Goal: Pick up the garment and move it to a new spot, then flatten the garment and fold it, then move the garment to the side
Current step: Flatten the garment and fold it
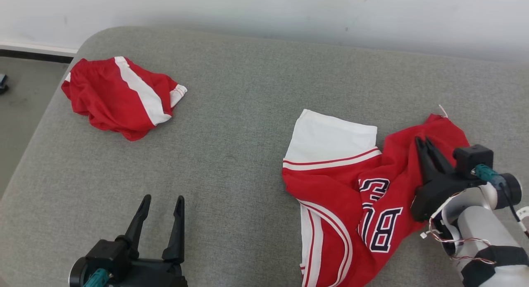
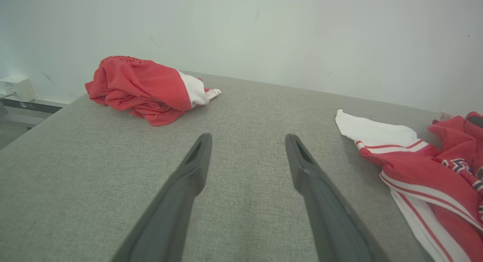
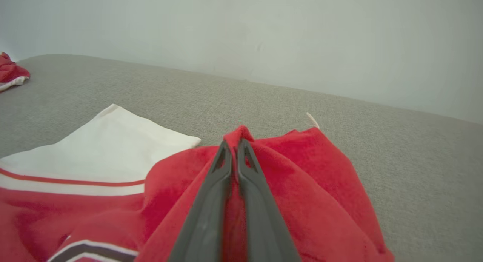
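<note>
Red jersey (image 1: 339, 187) on grey cushion (image 1: 248, 113), right hand (image 1: 422, 140) pinching its fold, left hand (image 1: 162, 198) spread wide

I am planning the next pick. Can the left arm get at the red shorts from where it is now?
Probably yes. The left tool stands open, holding nothing, and only bare grey cushion lies between it and the red shorts. Whether the arm stretches that far is uncertain.

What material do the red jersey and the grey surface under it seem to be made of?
Red jersey: seems a thin, smooth synthetic knit, perhaps polyester; it falls in soft folds with a faint sheen.
Grey surface: seems a matte woven upholstery cloth over padding; a fine weave grain shows and the corner is rounded.
</note>
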Controlling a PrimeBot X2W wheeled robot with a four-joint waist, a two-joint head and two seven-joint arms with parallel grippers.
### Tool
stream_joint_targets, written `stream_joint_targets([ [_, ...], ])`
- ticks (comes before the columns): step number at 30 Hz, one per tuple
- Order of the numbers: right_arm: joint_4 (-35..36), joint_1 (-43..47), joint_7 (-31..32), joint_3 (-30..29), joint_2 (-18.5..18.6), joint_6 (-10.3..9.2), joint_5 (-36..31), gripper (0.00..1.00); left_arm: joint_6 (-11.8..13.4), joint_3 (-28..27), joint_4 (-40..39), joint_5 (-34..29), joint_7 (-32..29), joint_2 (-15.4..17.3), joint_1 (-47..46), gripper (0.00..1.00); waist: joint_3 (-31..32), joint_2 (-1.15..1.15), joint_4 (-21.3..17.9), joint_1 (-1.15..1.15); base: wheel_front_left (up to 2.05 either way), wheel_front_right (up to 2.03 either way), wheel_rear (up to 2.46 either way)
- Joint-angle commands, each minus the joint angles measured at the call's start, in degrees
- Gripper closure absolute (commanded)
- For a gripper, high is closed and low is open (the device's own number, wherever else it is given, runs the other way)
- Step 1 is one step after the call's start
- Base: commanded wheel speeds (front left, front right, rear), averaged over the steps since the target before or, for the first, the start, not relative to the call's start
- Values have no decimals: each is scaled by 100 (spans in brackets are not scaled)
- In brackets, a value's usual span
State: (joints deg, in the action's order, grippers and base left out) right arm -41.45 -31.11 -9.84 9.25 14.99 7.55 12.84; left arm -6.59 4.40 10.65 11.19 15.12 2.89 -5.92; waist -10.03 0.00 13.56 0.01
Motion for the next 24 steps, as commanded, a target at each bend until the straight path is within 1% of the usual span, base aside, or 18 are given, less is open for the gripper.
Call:
stream_joint_targets([
  [1, -198, -101, -120, 25, -40, -13, 29, 0, 15, 15, 14, 47, 4, -1, -30, 0, -3, 0, 15, -1, 0, 0, 0],
  [3, -500, -208, -306, 108, -129, -13, 91, 0, 33, 11, 25, 18, 4, 1, 19, 0, 47, 0, -42, -1, 0, 0, 0],
  [5, -626, -251, -443, 188, -139, -13, 161, 0, 36, -5, 21, -10, 4, -1, 51, 0, 97, 0, -136, -1, 0, 0, 0],
  [8, -472, -158, -536, 199, -138, -13, 380, 0, 33, -34, 24, -55, 4, 2, 111, 0, 200, 0, -295, -1, 0, 0, 0],
  [10, 12, -1, -539, 121, -95, -13, 475, 0, 28, -92, 10, -98, 4, 1, 147, 0, 270, 0, -424, -1, 0, 0, 0],
  [13, 840, 509, -538, -43, -52, -13, 514, 0, 19, -170, -17, -140, 4, 0, 193, 0, 366, 0, -616, -1, 0, 0, 0],
  [17, 1836, 1221, -540, -305, -108, -13, 438, 0, 11, -288, -51, -189, 4, 0, 296, 0, 476, 0, -852, -1, 0, 0, 0],
  [18, 1836, 1221, -540, -305, -108, -13, 438, 0, 11, -288, -51, -189, 4, 0, 296, 0, 476, 0, -852, -1, 0, 0, 0],
  [24, 2926, 2257, -533, -633, -293, -13, 296, 0, -4, -420, -109, -221, 4, 1, 409, 0, 564, 0, -1114, -1, 0, 0, 0],
])
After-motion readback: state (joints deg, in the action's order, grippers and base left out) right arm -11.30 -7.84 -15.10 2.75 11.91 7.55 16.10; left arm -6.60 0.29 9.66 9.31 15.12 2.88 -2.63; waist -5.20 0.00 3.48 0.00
